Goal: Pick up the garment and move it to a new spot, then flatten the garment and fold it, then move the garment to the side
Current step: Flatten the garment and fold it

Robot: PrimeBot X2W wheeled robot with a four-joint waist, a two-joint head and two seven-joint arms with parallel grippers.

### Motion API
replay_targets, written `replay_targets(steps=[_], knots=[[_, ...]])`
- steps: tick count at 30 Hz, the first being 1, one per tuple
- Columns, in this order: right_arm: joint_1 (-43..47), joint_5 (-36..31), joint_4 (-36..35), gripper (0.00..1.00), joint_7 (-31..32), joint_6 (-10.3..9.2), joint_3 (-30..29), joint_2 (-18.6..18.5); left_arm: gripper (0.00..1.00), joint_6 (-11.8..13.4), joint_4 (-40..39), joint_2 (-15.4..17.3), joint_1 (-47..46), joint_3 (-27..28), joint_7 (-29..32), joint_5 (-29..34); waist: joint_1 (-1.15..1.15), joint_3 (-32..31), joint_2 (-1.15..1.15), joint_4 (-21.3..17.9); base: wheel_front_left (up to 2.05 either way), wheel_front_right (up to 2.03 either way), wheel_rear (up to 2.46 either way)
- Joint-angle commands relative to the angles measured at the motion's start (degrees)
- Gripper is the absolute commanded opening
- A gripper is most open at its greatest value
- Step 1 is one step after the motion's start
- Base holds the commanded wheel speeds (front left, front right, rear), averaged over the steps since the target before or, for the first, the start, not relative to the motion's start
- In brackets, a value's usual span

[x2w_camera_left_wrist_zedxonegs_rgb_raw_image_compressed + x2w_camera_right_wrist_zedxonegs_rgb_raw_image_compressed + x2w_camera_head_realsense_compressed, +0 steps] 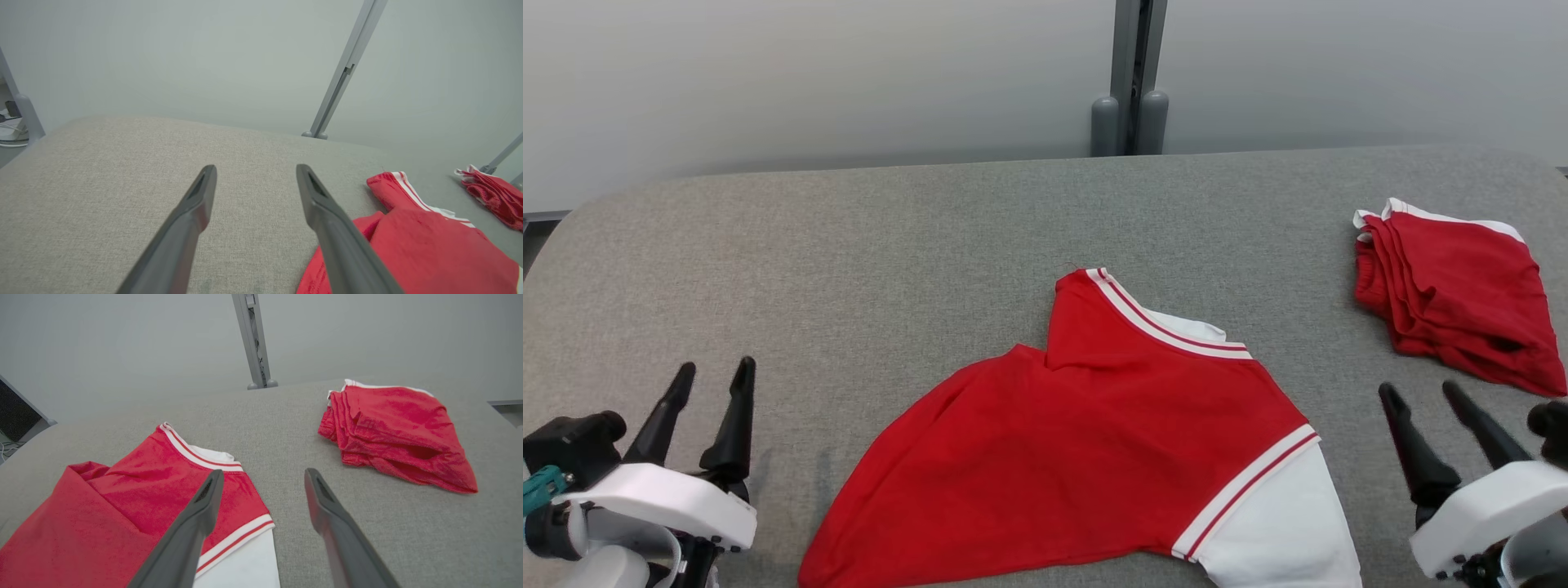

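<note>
The garment (1094,457) is a red shirt with white sleeves and red-and-white striped trim. It lies loosely spread on the grey table near the front edge, with its collar end folded up toward the back. In the left wrist view the garment (429,253) is to the right of the fingers. In the right wrist view the garment (122,506) lies at the lower left, partly under the left finger. My left gripper (715,371) (255,169) stands open over bare cloth to the shirt's left. My right gripper (1421,392) (263,473) is open beside the white sleeve, holding nothing.
A second red garment (1454,294) (400,433) (494,196), folded into a small stack with white edging, rests at the table's right. The grey fabric table (849,261) stretches back to a pale wall with a grey post (1131,82).
</note>
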Motion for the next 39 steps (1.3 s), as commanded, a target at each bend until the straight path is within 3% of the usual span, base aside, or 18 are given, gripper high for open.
replay_targets(steps=[1,7,16,24,27,39], knots=[[-1.9,-1.4,-1.3,1.00,-3.8,0.01,-0.4,0.1,1.00,0.6,-1.6,-1.1,1.3,3.5,-0.3,2.0,0.00,-0.2,0.00,0.1,0.00,0.00,0.00],[-5.8,-6.5,-0.6,1.00,-17.2,0.01,2.2,0.7,1.00,0.2,-7.8,-6.7,4.8,15.5,-0.3,11.2,0.00,-0.7,0.00,0.1,0.00,0.00,0.00],[-7.9,-9.3,9.3,1.00,-36.0,0.00,8.9,-0.2,1.00,-0.8,-10.4,-15.6,9.2,25.4,-0.2,25.9,0.00,-1.4,0.00,0.2,0.00,0.00,0.00],[-8.0,-12.0,16.9,1.00,-39.6,0.00,7.8,-0.6,1.00,-5.6,-7.5,-22.5,11.6,28.9,-0.2,33.9,0.00,-1.8,0.00,0.6,0.00,0.00,0.00],[-8.9,-12.4,16.6,1.00,-39.7,0.00,7.6,0.0,1.00,-7.1,-6.5,-24.3,11.2,30.5,-0.2,35.7,0.00,-1.8,0.00,0.4,0.00,0.00,0.00],[-8.6,-12.7,16.0,1.00,-39.6,0.00,7.4,0.6,1.00,-11.3,-4.6,-27.8,10.2,35.1,-0.2,41.1,0.00,-2.6,0.00,-0.1,0.00,0.00,0.00]])
